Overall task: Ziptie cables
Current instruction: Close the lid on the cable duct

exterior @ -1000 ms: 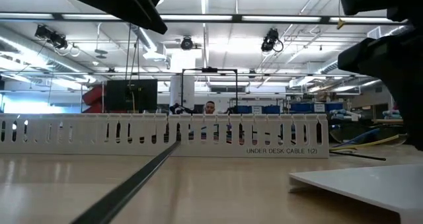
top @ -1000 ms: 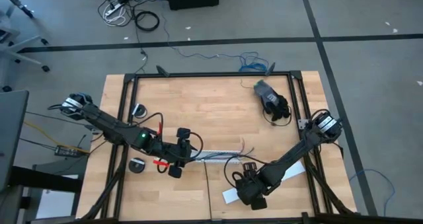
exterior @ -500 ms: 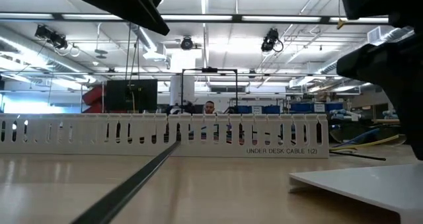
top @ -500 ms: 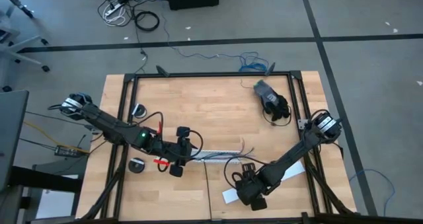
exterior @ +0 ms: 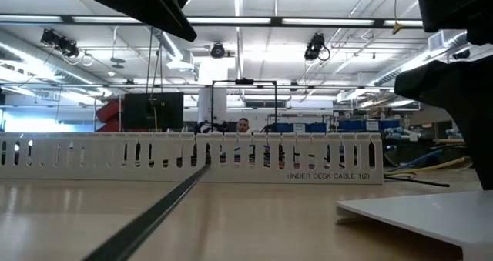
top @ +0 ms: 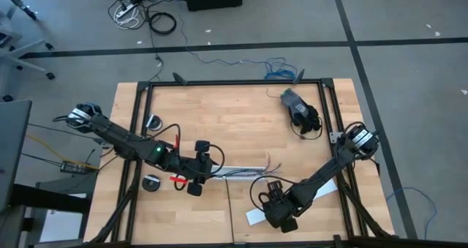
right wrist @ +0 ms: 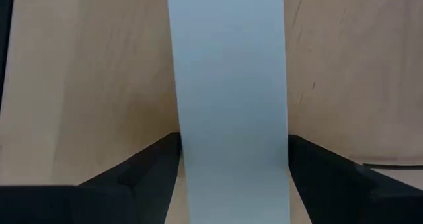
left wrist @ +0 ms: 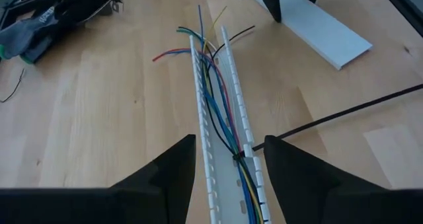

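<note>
Thin stiff-springy black plastic ziptie (left wrist: 344, 113) around limp coloured wire cables (left wrist: 221, 128), best pinched at tail; left fingers (left wrist: 165, 174) half-open, right fingers (right wrist: 142, 174) wide straddling flat white strip (right wrist: 228, 85), both empty.

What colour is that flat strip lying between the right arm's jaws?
White. The flat strip shows best in the right wrist view, lying on the wooden table.

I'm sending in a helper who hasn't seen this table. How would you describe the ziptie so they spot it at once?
Find the long white slotted channel on the wooden table, with the coloured cables lying in it. The ziptie is the thin black strip looped round the cables there, its tail running sideways out over the wood. Unlike the wires, it is flat and straight.
</note>
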